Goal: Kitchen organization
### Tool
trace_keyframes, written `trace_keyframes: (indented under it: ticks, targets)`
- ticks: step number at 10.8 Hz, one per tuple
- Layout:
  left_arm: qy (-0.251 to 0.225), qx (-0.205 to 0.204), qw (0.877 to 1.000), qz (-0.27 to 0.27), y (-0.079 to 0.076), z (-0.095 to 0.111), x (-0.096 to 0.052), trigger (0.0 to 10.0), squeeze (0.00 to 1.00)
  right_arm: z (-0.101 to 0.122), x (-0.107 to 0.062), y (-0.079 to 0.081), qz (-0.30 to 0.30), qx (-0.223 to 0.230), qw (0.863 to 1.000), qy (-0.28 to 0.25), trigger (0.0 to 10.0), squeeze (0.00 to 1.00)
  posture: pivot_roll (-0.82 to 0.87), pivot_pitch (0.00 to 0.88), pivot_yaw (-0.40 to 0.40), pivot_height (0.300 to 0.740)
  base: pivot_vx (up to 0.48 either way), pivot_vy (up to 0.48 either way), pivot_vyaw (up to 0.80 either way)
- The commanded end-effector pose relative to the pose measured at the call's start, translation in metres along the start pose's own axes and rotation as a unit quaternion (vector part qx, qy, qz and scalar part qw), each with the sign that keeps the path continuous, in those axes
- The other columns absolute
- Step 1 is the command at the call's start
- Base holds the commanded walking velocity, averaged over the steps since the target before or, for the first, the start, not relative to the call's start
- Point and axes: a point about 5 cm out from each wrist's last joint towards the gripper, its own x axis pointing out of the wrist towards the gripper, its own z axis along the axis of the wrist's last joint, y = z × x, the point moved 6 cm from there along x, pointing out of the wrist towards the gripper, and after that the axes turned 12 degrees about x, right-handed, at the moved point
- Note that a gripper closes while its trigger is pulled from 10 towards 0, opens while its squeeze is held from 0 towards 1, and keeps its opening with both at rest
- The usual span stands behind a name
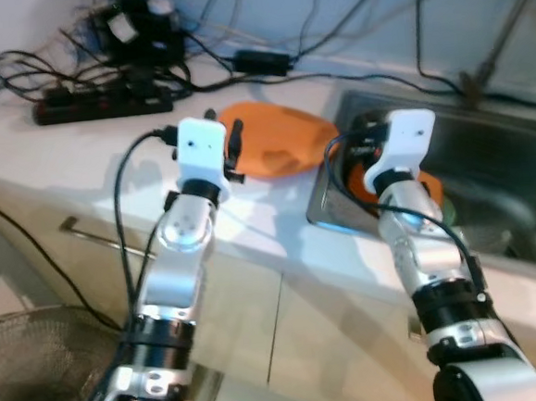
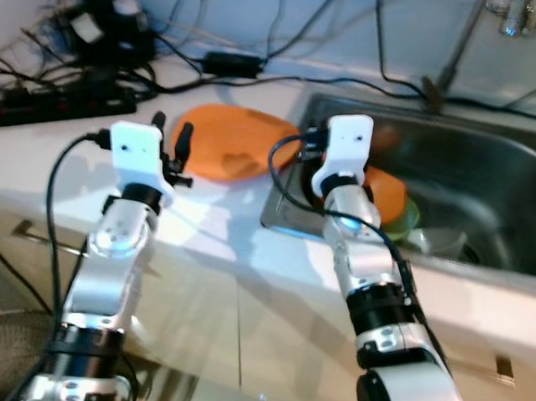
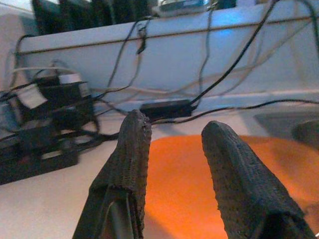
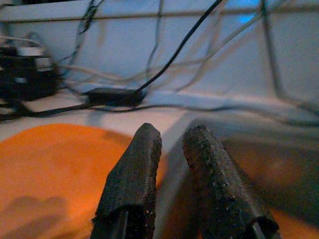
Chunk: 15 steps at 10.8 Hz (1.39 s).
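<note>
Left eye view: white table [image 1: 79, 155] with an orange plate [image 1: 277, 137] lying flat, just beyond the left gripper [image 3: 172, 144], fingers [image 3: 130, 149] parted with nothing between them. Right gripper [image 4: 172, 149] poised at the steel sink [image 1: 498, 173] rim, fingers [image 4: 137, 169] a narrow gap apart, empty; orange plate to one side of them, sink basin to the other. In the basin past the right fingers, an orange dish [image 2: 388, 191] stacked on something green, half hidden by the wrist. Farther behind the left fingers, a black power strip [image 1: 103, 104], a black adapter [image 1: 262, 62] and tangled cables [image 1: 25, 66] crossing the table. Wire fan guard [image 1: 30, 368] on the floor by the left arm. Legible writing: "LUX" on the fan's black hub.
</note>
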Motion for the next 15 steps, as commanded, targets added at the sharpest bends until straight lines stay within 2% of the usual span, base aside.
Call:
trace_keyframes:
  ticks: [1, 2, 3, 5, 6, 7, 15]
  targets:
    - [-0.006, -0.003, 1.0, -0.002, 0.0003, 0.0052, 0.001, 10.0, 0.0, 0.0032, 0.0023, 0.0031, 0.005, 0.003, 1.0, 0.0, 10.0, 0.0, 0.22, 0.03, -0.036, 0.74, 0.0, 0.0, -0.8]
    - [-0.013, -0.006, 1.0, -0.012, -0.0035, 0.0078, 0.0005, 10.0, 0.0, 0.007, 0.0016, 0.004, 0.008, -0.007, 1.0, -0.012, 10.0, 0.0, 0.22, 0.025, -0.036, 0.74, 0.0, 0.0, 0.0]
    - [-0.017, -0.009, 1.0, -0.016, -0.0057, 0.0095, 0.0, 10.0, 0.0, 0.0054, 0.0016, 0.0049, 0.007, 0.002, 1.0, -0.009, 10.0, 0.0, 0.23, 0.021, -0.036, 0.74, 0.0, 0.0, 0.0]
    - [-0.013, -0.007, 1.0, -0.018, -0.0055, 0.0075, -0.0004, 10.0, 0.0, 0.004, 0.002, 0.0073, 0.008, 0.008, 1.0, -0.006, 10.0, 0.0, 0.23, 0.015, -0.035, 0.74, 0.0, 0.0, 0.0]
    - [-0.013, -0.007, 1.0, -0.014, -0.0032, 0.0078, 0.0001, 10.0, 0.0, 0.0024, 0.0023, 0.0085, 0.01, 0.013, 1.0, -0.001, 10.0, 0.0, 0.23, 0.014, -0.035, 0.74, 0.0, 0.0, -0.8]
    - [-0.013, -0.006, 1.0, -0.009, -0.0006, 0.008, 0.0008, 10.0, 0.0, 0.0025, 0.0027, 0.0088, 0.012, 0.01, 1.0, -0.001, 10.0, 0.0, 0.23, 0.016, -0.035, 0.74, 0.27, 0.0, -0.8]
    - [-0.015, -0.005, 1.0, -0.005, 0.0023, 0.0101, 0.001, 10.0, 0.0, 0.0044, 0.003, 0.0102, 0.013, 0.008, 1.0, -0.006, 10.0, 0.0, 0.23, 0.033, -0.04, 0.74, 0.364, 0.0, -0.1]
